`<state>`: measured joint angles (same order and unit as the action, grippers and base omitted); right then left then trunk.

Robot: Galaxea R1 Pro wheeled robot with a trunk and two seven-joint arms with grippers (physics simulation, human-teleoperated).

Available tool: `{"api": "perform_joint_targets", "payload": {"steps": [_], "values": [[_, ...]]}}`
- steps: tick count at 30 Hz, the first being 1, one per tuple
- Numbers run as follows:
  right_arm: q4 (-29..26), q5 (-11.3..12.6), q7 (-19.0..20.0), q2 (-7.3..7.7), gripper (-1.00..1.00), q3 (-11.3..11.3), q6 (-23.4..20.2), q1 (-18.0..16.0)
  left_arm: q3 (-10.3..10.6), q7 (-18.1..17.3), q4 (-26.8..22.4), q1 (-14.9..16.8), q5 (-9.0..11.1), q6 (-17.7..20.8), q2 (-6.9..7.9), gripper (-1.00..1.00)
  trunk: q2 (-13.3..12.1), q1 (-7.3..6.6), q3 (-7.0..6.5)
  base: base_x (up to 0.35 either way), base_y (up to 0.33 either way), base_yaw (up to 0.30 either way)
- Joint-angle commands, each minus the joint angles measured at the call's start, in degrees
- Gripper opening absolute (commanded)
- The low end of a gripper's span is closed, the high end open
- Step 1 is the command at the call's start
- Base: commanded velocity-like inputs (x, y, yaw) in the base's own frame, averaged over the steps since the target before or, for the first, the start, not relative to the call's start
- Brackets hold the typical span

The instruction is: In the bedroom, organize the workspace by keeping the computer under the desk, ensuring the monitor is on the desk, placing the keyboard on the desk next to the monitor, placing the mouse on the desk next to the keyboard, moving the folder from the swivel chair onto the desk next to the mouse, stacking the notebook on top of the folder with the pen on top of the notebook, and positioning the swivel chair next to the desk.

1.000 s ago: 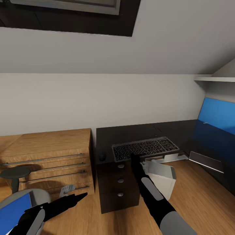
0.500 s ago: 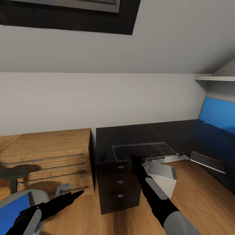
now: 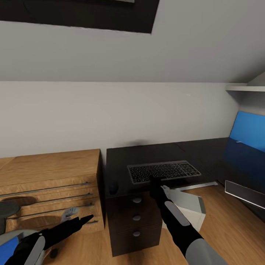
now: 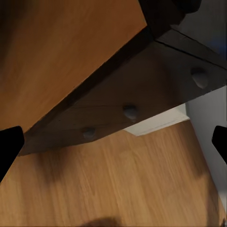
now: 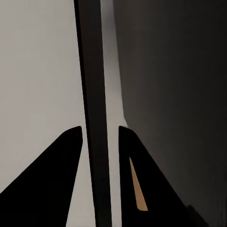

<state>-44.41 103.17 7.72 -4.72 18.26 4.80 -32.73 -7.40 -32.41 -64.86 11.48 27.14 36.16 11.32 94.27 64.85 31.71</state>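
Observation:
The grey keyboard (image 3: pixel 163 171) lies on the glossy black desk (image 3: pixel 147 152) close to its front edge. My right gripper (image 3: pixel 156 180) is partly open around the keyboard's near edge. In the right wrist view its fingers (image 5: pixel 61 161) sit either side of the thin keyboard edge (image 5: pixel 94 94). The small dark mouse (image 3: pixel 113 187) rests on the desk to the keyboard's left. The light-grey computer (image 3: pixel 189 206) stands on the floor under the desk. My left gripper (image 3: pixel 86 219) hangs open low over the floor, empty, facing the desk drawers (image 4: pixel 130 111). The swivel chair's grey seat (image 3: pixel 16 233) carries a blue folder (image 3: pixel 7 246).
A light wooden dresser (image 3: pixel 48 165) with bar handles stands directly left of the desk. A blue panel (image 3: pixel 250 132) stands at the desk's far right, under a white shelf (image 3: pixel 244 88). A dark slab with a pale edge (image 3: pixel 243 192) lies low at the right. Wooden floor stretches in front.
My right gripper has pushed the keyboard further onto the desk and laid it flatter. The view has shifted, so the chair and folder now sit lower left.

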Motion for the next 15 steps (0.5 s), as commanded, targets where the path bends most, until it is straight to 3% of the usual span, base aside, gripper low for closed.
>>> {"api": "perform_joint_targets", "payload": {"steps": [1, 9, 15], "values": [[0.0, 0.6, 0.3, 0.04, -1.00, 0.3, 0.4, -0.1, -0.1, -0.1, 0.0, 0.0, 0.3, 0.4, 0.00, 1.00, 0.0, 0.02, 0.06, 0.262, 0.048, 0.000], [0.0, 0.6, 0.1, -0.07, -1.00, 0.3, 0.5, -0.1, -0.3, -0.2, -0.1, 0.0, 0.4, 0.5, 0.08, 1.00, 0.0, 0.02, 0.06, 0.089, 0.014, 0.000], [-0.2, 0.6, -1.6, -0.18, -1.00, 0.4, 0.5, -0.1, -2.1, -0.1, -0.1, 0.0, 0.5, 0.8, -0.11, 1.00, 0.0, 0.02, 0.06, 0.008, 0.001, 0.000]]}}
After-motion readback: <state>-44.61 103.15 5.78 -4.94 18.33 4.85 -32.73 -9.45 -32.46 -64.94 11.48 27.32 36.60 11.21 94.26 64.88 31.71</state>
